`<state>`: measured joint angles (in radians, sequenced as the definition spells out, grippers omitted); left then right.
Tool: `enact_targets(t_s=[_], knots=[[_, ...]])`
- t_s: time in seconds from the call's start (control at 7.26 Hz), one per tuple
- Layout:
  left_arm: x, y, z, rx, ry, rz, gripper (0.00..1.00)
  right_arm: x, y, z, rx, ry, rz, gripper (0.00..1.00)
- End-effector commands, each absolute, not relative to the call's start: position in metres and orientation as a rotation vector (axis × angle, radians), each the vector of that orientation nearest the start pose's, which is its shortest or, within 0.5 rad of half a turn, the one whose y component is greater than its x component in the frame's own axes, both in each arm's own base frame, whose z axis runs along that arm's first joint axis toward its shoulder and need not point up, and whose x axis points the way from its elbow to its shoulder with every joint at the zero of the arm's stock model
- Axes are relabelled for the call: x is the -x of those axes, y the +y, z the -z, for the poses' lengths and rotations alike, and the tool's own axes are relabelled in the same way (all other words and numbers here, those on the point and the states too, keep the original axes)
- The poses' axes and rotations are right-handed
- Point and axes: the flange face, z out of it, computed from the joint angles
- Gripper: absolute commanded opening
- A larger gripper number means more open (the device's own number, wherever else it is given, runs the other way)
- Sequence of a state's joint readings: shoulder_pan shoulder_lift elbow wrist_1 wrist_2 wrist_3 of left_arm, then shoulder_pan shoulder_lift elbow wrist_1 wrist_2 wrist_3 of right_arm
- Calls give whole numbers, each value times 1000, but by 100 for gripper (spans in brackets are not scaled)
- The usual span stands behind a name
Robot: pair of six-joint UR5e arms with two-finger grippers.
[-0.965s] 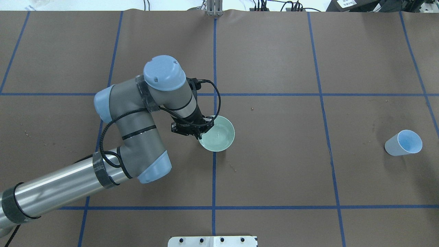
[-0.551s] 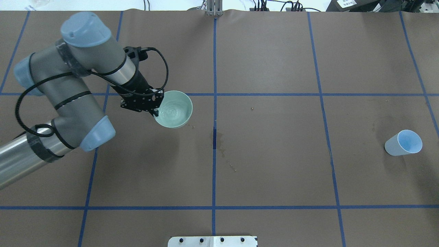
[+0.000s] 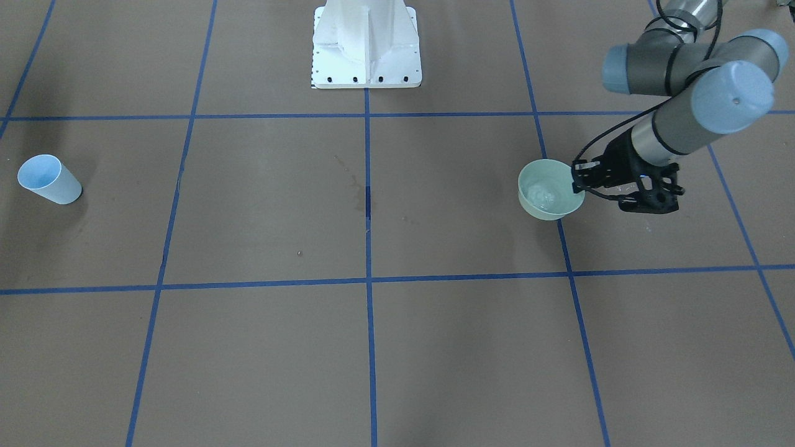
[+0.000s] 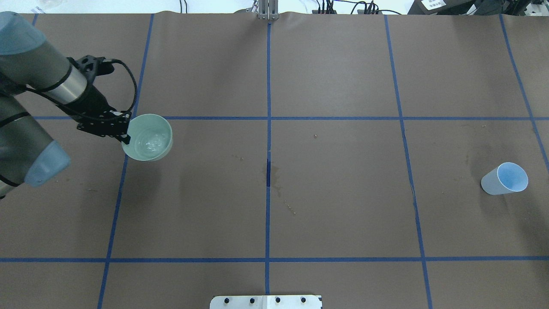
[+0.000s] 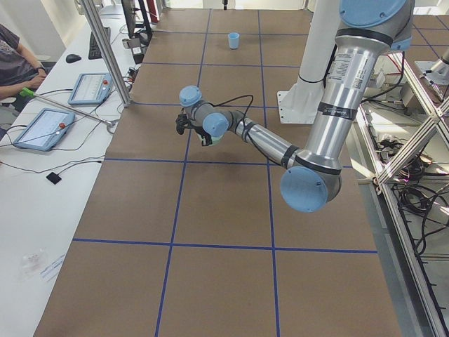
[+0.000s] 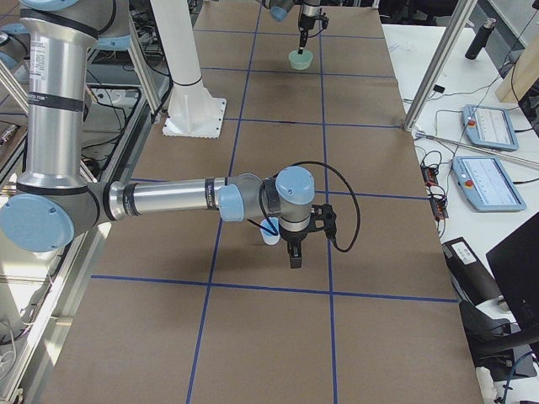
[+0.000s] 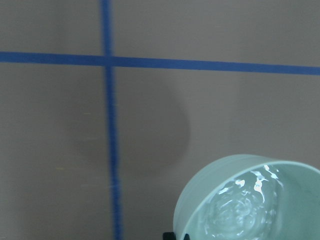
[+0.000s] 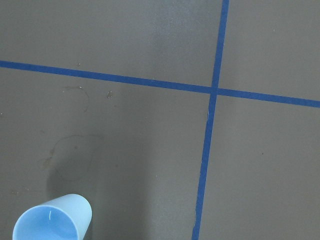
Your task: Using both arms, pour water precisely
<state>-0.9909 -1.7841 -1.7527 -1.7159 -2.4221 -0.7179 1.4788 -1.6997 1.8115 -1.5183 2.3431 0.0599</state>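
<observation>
My left gripper [image 4: 125,135] is shut on the rim of a mint-green bowl [image 4: 148,128] and holds it above the table's left part. The bowl also shows in the front-facing view [image 3: 550,213], beside that gripper [image 3: 582,186]. A shallow pool of rippling water [image 4: 151,140] with white glints lies in the bowl, plain in the left wrist view [image 7: 240,210]. A light blue cup [image 4: 505,179] stands at the far right. In the exterior right view my right gripper [image 6: 292,255] hangs beside the cup [image 6: 269,233]; I cannot tell if it is open or shut.
A wet stain [image 4: 274,176] marks the table's centre on the blue tape line. Faint dried rings [image 8: 75,157] lie near the cup [image 8: 52,220]. The white pedestal base [image 3: 366,43] stands at the robot's side. Tablets and an operator [image 5: 17,60] are beyond the far edge.
My left arm has lifted the bowl from the table's centre and carried it left. The water ripples now. A wet mark shows where the bowl stood.
</observation>
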Motion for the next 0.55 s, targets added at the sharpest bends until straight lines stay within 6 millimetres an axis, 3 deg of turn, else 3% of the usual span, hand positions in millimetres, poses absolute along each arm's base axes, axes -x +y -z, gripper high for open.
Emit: enact_targets(t_s=[0.0, 0.28, 0.41], knots=[[-189, -510, -520, 52, 917, -187, 0, -23, -450, -593, -102, -778, 95, 99], [-162, -522, -579, 86, 891, -182, 0, -23, -450, -593, -102, -778, 96, 99], [-163, -522, -599, 118, 876, -174, 0, -23, -451, -594, -102, -777, 95, 99]])
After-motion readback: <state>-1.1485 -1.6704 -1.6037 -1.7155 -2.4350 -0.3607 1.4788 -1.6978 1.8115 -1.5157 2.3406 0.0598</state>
